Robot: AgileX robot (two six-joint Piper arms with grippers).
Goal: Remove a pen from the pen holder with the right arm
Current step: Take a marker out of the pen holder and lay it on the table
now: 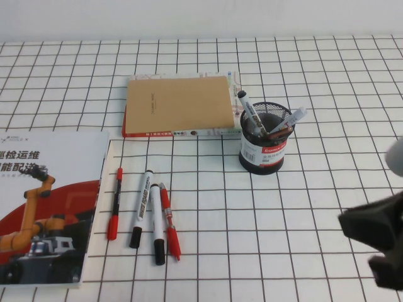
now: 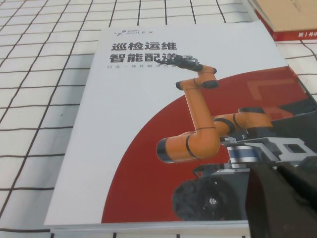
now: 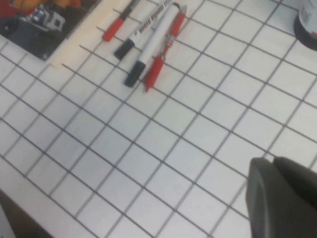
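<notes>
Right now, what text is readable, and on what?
"巡检运维", "智能配送": grey-and-red robot brochure; subtitle, logo too small.
"Comix": red label on black mesh pen holder.
"WHITE BOARD", blurred: white black-capped marker.
Tan book cover print, red spine: unreadable.
Left hand hovers over brochure; right hand, shut, at table's near right.

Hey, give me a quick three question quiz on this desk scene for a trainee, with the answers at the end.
1. True or false: the shut right claw, over the near right side of the table, grips a pen.
2. How many loose pens lie on the table, left of the pen holder?
3. The left claw hovers over: A the brochure, B the brown book, C the pen holder.
Key: 1 false; 2 four; 3 A.
</notes>
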